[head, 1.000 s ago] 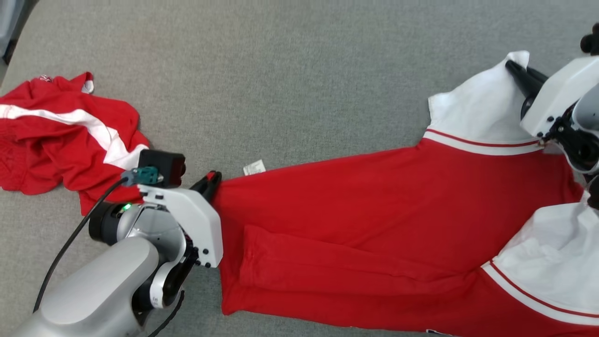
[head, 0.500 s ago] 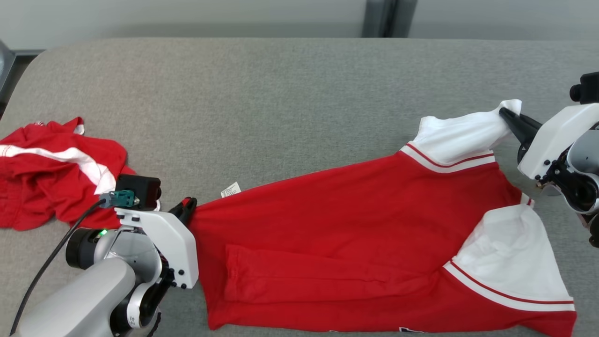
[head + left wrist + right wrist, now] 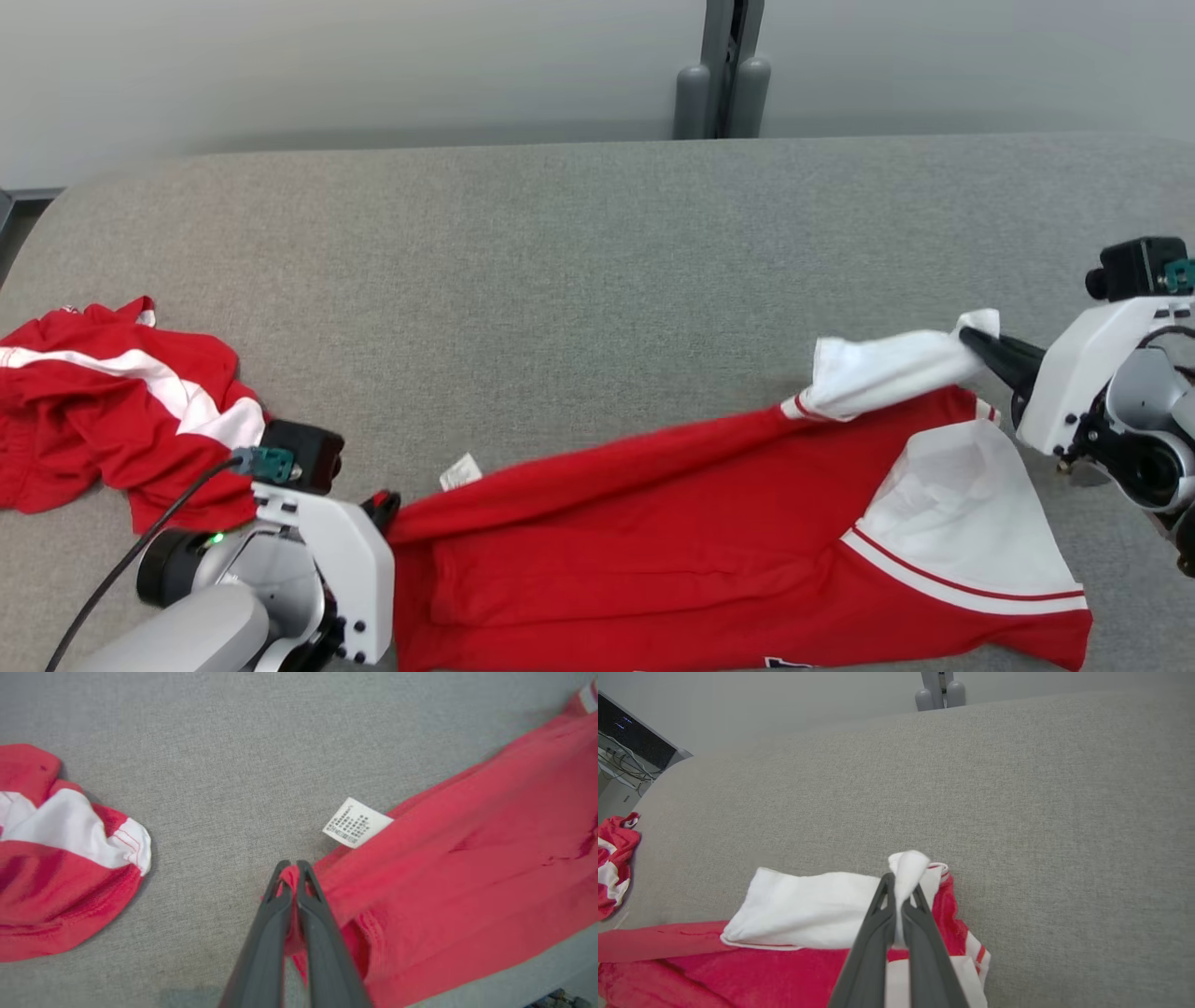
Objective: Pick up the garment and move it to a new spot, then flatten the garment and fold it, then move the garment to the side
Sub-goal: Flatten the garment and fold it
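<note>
Folding the garment [image 3: 653, 560]: left gripper [image 3: 292, 865], lower left, pinched its red hem [image 3: 371, 921]; right gripper [image 3: 902, 882], far right, pinched the white sleeve [image 3: 878, 373]; even, level carrying seemed advisable.

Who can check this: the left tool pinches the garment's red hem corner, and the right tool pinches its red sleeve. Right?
Not quite. The right tool pinches a white sleeve, not red, as the right wrist view shows. The left tool does pinch the garment's red hem corner.
</note>
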### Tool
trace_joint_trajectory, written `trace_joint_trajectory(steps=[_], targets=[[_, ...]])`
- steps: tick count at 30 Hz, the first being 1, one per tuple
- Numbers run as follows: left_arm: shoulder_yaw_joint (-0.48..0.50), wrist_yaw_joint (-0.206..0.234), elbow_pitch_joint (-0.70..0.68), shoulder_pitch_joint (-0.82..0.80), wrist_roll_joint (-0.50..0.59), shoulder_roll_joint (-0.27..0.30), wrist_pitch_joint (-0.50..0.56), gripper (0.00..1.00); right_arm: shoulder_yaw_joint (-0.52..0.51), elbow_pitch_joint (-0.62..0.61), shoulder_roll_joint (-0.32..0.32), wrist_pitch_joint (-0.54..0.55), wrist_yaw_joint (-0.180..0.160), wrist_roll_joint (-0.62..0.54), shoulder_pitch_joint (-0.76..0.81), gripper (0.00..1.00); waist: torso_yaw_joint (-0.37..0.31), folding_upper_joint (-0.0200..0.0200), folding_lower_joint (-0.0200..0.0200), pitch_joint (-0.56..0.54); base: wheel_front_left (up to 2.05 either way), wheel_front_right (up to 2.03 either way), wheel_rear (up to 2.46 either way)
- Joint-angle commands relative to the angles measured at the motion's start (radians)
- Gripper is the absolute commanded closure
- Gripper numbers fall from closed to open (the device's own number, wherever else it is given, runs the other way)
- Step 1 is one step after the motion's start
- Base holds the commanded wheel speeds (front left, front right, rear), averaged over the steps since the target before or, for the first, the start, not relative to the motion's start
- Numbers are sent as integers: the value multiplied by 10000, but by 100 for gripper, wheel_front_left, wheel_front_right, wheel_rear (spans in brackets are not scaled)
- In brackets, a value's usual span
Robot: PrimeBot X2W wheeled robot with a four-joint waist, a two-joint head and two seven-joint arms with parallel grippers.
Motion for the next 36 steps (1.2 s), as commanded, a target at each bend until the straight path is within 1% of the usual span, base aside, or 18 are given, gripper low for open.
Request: trace_joint_trajectory(steps=[1,4,7,10,11,17,18,21,23,24,25,26,27,28,29,30,36], targets=[[-23,55,-5,114,-53,97,56,100,37,-30,-95,52,1,41,124,100,-75,-1,0,-101,0,0,0],[-173,169,-54,206,69,357,269,100,201,-268,-272,246,1,115,273,100,-131,-1,0,-222,0,0,0],[-224,184,-34,353,-63,413,371,100,344,-395,-477,486,1,220,472,100,-178,-1,0,-289,0,0,0],[-319,143,-10,404,-82,378,472,100,461,-405,-511,795,1,307,621,100,-195,-1,0,-313,0,0,0],[-377,159,-25,440,-85,258,484,100,476,-486,-575,933,1,387,677,100,-196,-1,0,-330,0,0,0],[-540,139,47,537,-159,115,622,100,563,-523,-622,1126,1,426,998,100,-223,-1,0,-392,0,0,0],[-559,127,57,566,-180,104,645,100,579,-524,-624,1147,1,401,1037,93,-230,-1,0,-408,0,0,0],[-635,80,89,688,-207,71,704,100,637,-428,-578,1330,1,471,1196,92,-236,-1,0,-465,0,0,0],[-667,78,122,711,-233,52,747,100,666,-369,-543,1497,1,532,1291,94,-231,-1,0,-516,0,0,0],[-674,87,138,712,-250,47,762,94,669,-359,-536,1574,1,564,1324,96,-226,-1,0,-537,0,0,0],[-690,82,156,733,-249,40,767,81,662,-356,-534,1631,1,588,1371,100,-218,-1,0,-561,0,0,0],[-711,72,172,759,-250,29,786,75,656,-367,-541,1675,1,583,1425,100,-209,-1,0,-586,0,0,0],[-731,74,194,792,-261,23,790,65,649,-377,-547,1735,1,630,1494,98,-200,-1,0,-617,0,0,0],[-737,94,225,825,-261,27,792,1,642,-377,-554,1833,1,690,1564,81,-194,-1,0,-647,0,0,0],[-739,115,251,852,-269,25,789,0,639,-344,-574,1931,1,733,1618,56,-188,-1,0,-683,0,0,0],[-750,124,279,882,-290,19,792,0,649,-302,-601,2070,1,779,1687,0,-181,-1,0,-732,0,0,0],[-658,275,274,1097,-387,44,648,0,590,-225,-684,2606,1,936,2008,0,-166,-1,0,-1009,0,0,0]])
